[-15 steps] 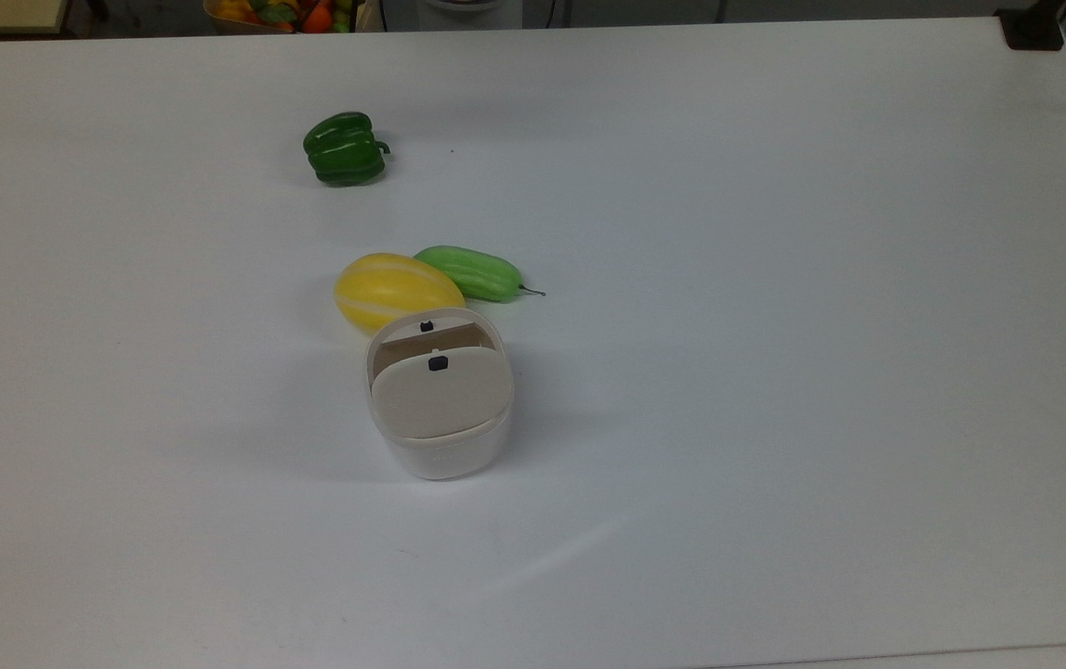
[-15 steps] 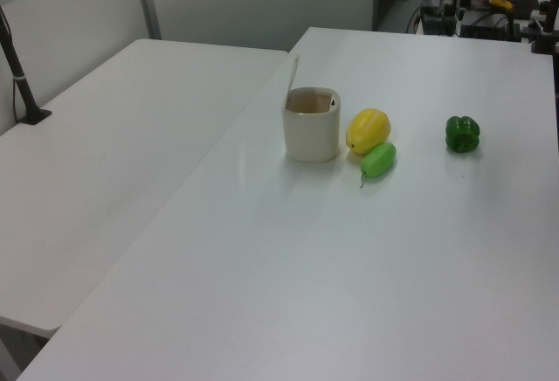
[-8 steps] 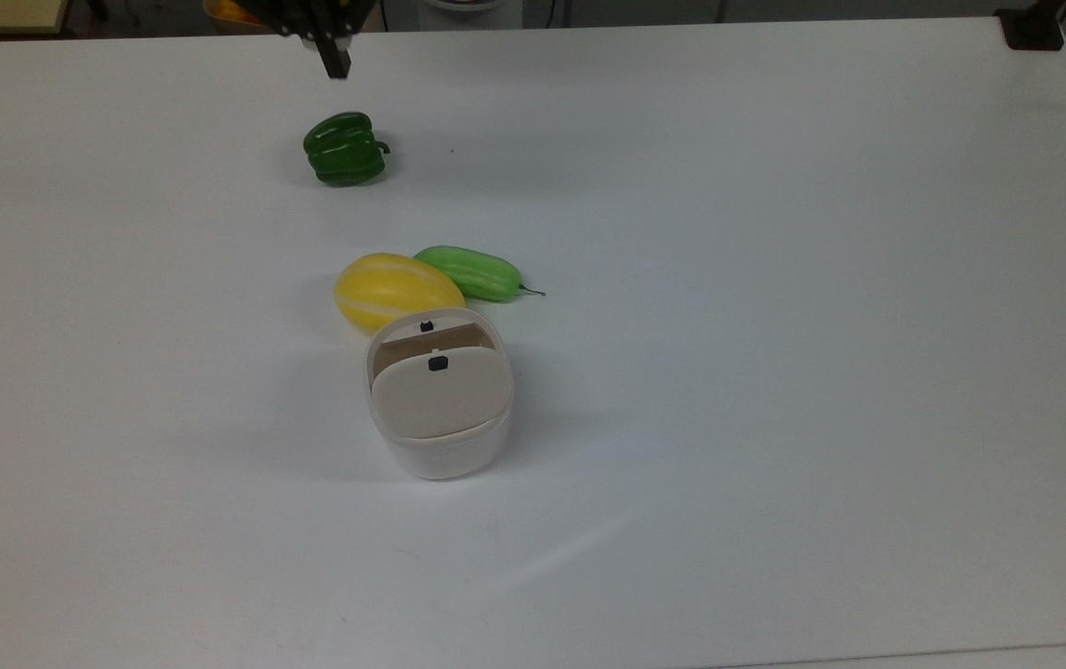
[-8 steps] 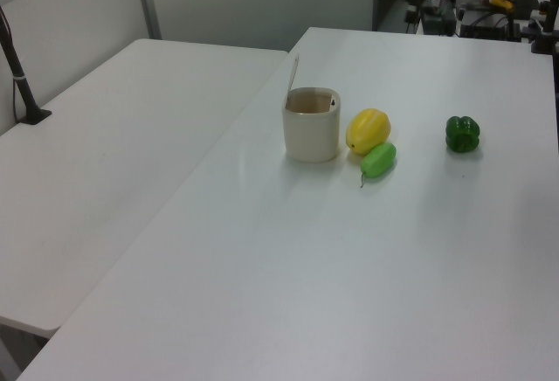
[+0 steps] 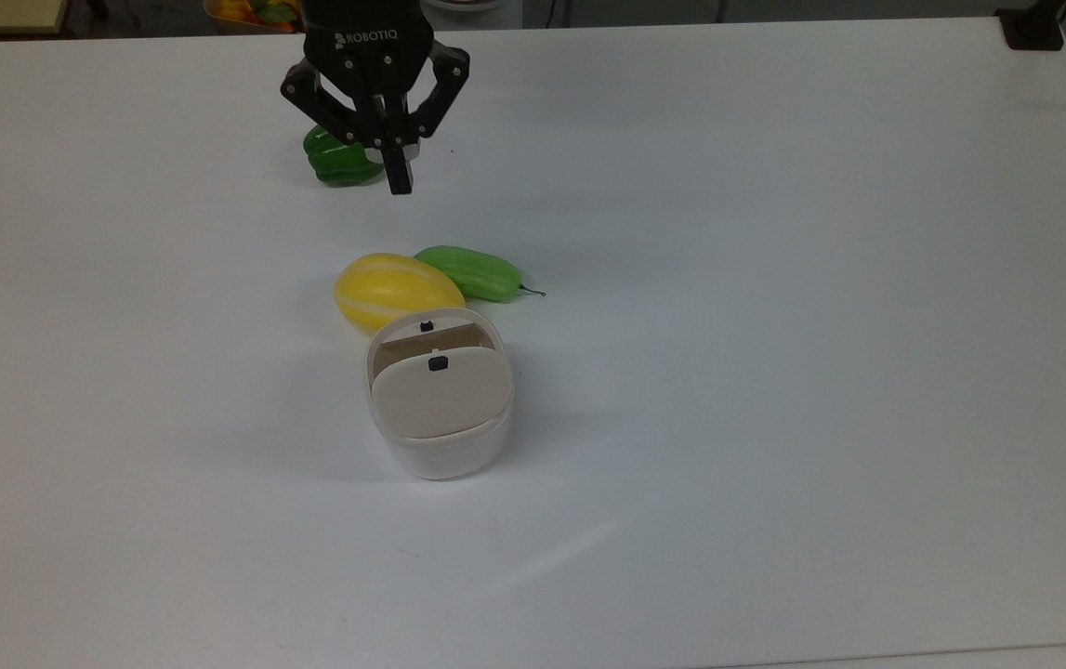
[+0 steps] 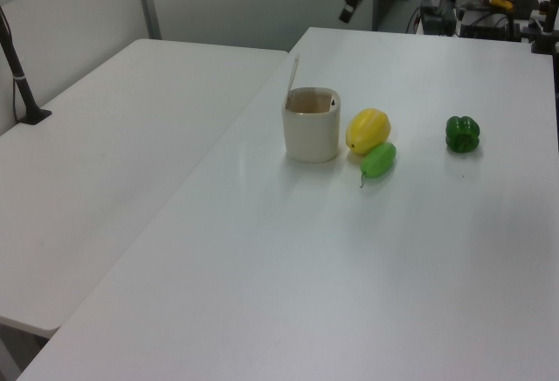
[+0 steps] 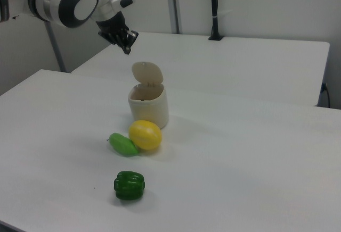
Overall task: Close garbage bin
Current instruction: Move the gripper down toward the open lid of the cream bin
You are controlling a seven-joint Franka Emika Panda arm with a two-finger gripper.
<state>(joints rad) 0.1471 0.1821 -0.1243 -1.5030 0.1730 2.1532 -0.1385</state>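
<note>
Hovering high above the table, my gripper has its fingers pressed together on nothing. I see the garbage bin mid-table, lid standing upright; its inside looks bare. 1 yellow melon lies close by it, 1 green cucumber beside that.

green pepper partly behind hand

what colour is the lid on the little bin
The garbage bin has a beige lid, standing open; it shows best in the top view.
</note>
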